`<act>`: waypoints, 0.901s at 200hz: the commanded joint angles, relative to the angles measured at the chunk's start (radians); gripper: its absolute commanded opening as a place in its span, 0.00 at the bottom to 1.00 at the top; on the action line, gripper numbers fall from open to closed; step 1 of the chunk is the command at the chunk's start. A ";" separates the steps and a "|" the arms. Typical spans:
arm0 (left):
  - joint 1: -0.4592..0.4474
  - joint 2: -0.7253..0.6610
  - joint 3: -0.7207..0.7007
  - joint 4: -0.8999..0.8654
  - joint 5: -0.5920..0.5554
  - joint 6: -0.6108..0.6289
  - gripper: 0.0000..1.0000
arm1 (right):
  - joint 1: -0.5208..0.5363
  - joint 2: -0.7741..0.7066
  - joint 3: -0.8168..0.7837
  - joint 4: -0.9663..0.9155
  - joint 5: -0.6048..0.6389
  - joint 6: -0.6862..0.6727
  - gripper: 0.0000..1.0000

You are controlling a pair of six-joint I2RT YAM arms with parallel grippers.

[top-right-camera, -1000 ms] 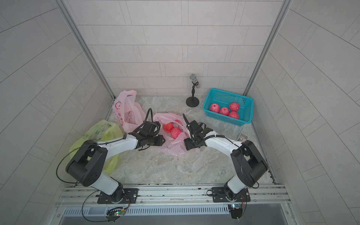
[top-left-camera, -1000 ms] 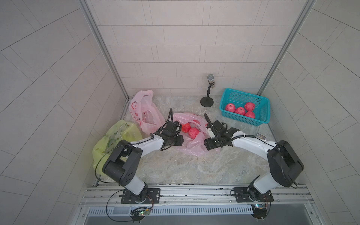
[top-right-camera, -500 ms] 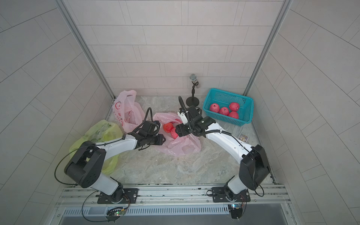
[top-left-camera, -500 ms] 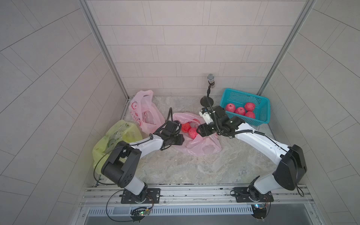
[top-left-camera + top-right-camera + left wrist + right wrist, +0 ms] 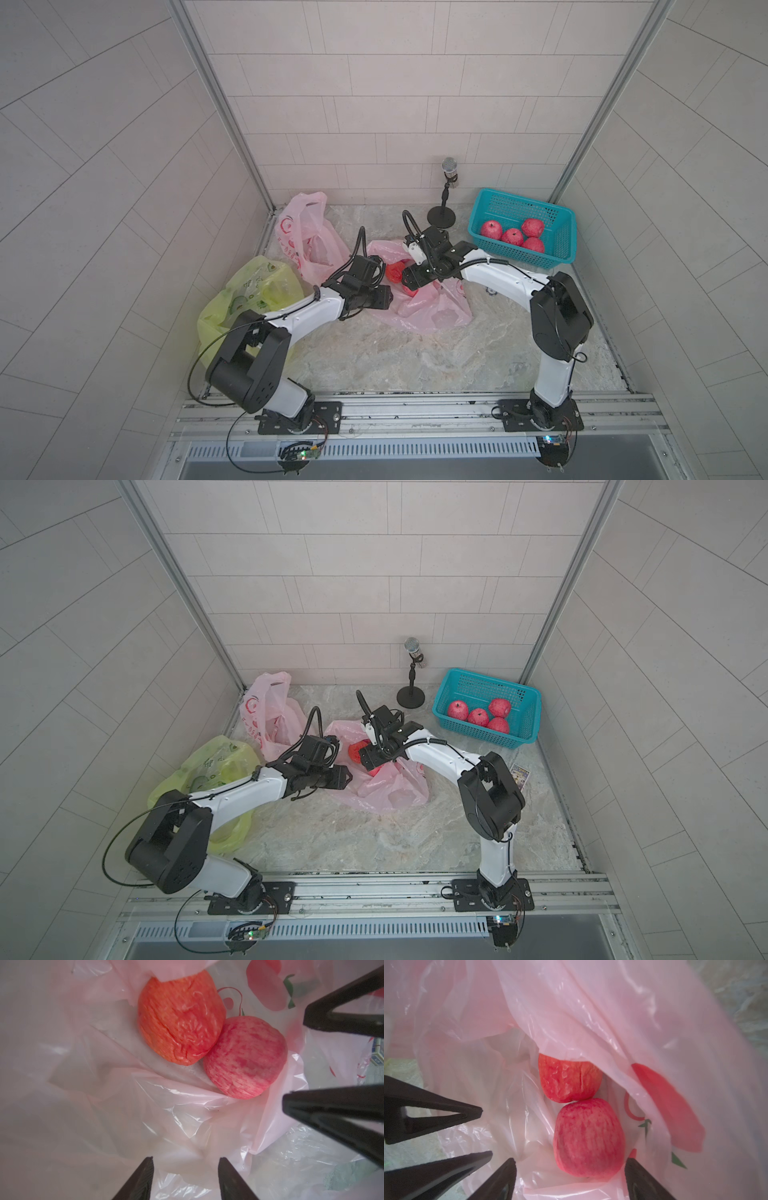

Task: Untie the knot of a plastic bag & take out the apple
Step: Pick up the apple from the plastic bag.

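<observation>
A pink plastic bag (image 5: 432, 311) (image 5: 390, 787) lies open in the middle of the table. Two red apples sit side by side inside it: a wrinkled one (image 5: 180, 1020) (image 5: 569, 1078) and a smoother one (image 5: 245, 1055) (image 5: 589, 1138). No knot shows. My left gripper (image 5: 186, 1160) (image 5: 384, 297) is at the bag's left edge, open, with loose film between its fingertips. My right gripper (image 5: 570, 1162) (image 5: 405, 278) reaches into the bag's mouth from the right. It is open, its fingertips on either side of the smoother apple and apart from it.
A teal basket (image 5: 515, 254) at the back right holds several red apples. A microphone stand (image 5: 442, 216) is behind the bag. Another pink bag (image 5: 299, 237) and a yellow-green bag (image 5: 249, 295) lie at the left. A small card (image 5: 519, 777) lies right of the bag.
My right gripper has swung from the bag's right side to the back and then over the apples, opening wider. The left gripper's jaws have spread, and its arm has barely moved.
</observation>
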 commanded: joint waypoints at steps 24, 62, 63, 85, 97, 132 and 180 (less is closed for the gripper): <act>0.004 -0.015 0.042 -0.027 -0.006 0.010 0.57 | -0.003 0.087 0.045 0.006 0.028 -0.039 0.85; 0.004 -0.005 0.067 -0.026 0.011 0.009 0.58 | -0.001 0.121 0.038 0.016 0.014 -0.027 0.87; 0.004 -0.006 0.068 -0.026 0.011 0.011 0.58 | -0.002 0.122 0.036 0.017 0.015 -0.026 0.87; 0.006 -0.005 0.075 -0.030 0.007 0.016 0.58 | -0.002 0.137 0.037 0.019 0.018 -0.026 0.87; 0.007 -0.005 0.078 -0.035 0.006 0.019 0.59 | -0.002 0.150 0.040 0.018 0.016 -0.024 0.87; 0.012 -0.012 0.079 -0.037 0.006 0.020 0.60 | 0.002 0.178 0.045 0.004 0.002 -0.020 0.86; 0.017 -0.025 0.080 -0.038 0.008 0.032 0.64 | 0.001 0.150 0.033 -0.001 0.007 -0.014 0.73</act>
